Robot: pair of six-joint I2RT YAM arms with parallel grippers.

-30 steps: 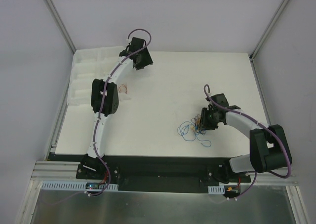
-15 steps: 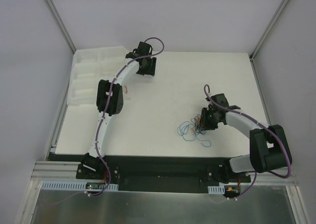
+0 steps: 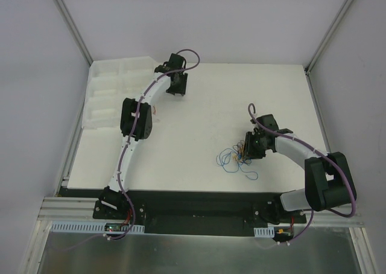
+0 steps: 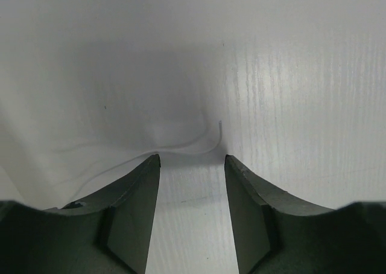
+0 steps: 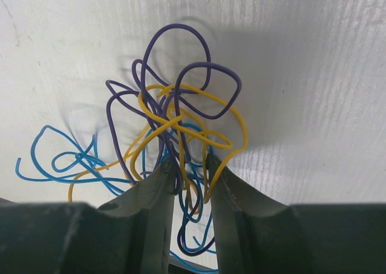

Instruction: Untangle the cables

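Top external view first: the left arm reaches up toward the upper middle of the frame, its left tool [image 3: 177, 90] poised over the white bench [image 3: 205, 123], well apart from the action and just right of the white foam tray [image 3: 111, 87] in the upper left corner. Over on the right, the right arm curls in from the lower right, and the right tool [image 3: 246, 150] sits right at the cables [image 3: 232, 158], a small tangle lying right of centre, with blue loops spilling out to the left and below. Left wrist view now: the left tool [image 4: 192, 159] has its two dark fingers [image 4: 142, 195] standing apart, nothing between them, only a thin pale strand on the bench [image 4: 289, 75] beneath. Right wrist view, and here's the grip: the right tool [image 5: 192, 162] is clamped on the cables [image 5: 175, 120], purple, yellow and blue strands pinched between the fingertips, purple loops fanning toward the top, yellow crossing the middle, blue trailing off to the lower left.
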